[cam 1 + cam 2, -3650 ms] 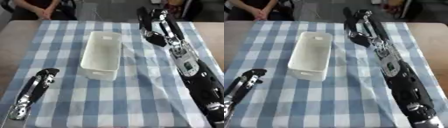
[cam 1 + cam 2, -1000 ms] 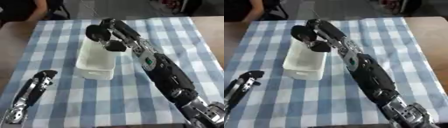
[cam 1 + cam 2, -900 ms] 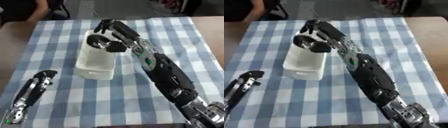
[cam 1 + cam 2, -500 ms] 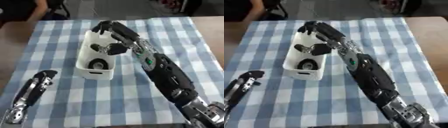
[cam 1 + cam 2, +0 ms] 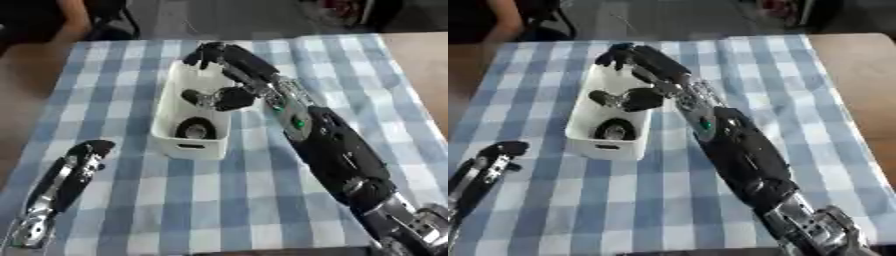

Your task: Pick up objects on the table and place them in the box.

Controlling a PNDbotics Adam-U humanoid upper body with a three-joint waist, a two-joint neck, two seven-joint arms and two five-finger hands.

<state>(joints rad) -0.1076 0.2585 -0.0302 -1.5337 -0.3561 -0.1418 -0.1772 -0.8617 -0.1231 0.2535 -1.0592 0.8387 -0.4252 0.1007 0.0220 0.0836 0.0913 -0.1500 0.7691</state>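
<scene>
While right hand [image 5: 229,76] hovers over white rectangular plastic box [image 5: 171,119], fingers spread, holding nothing, dark round object with pale centre [image 5: 195,129] lies inside box at its 6 o'clock end. Judgement: one item deposited; no other loose object visible on blue-and-white checked tablecloth [image 5: 262,210] covering table, so task looks nearly done. Left hand [image 5: 74,167] rests idle at 7 o'clock of box, fingers relaxed. Right forearm crosses cloth from 5 o'clock; nothing else blocks box.
</scene>
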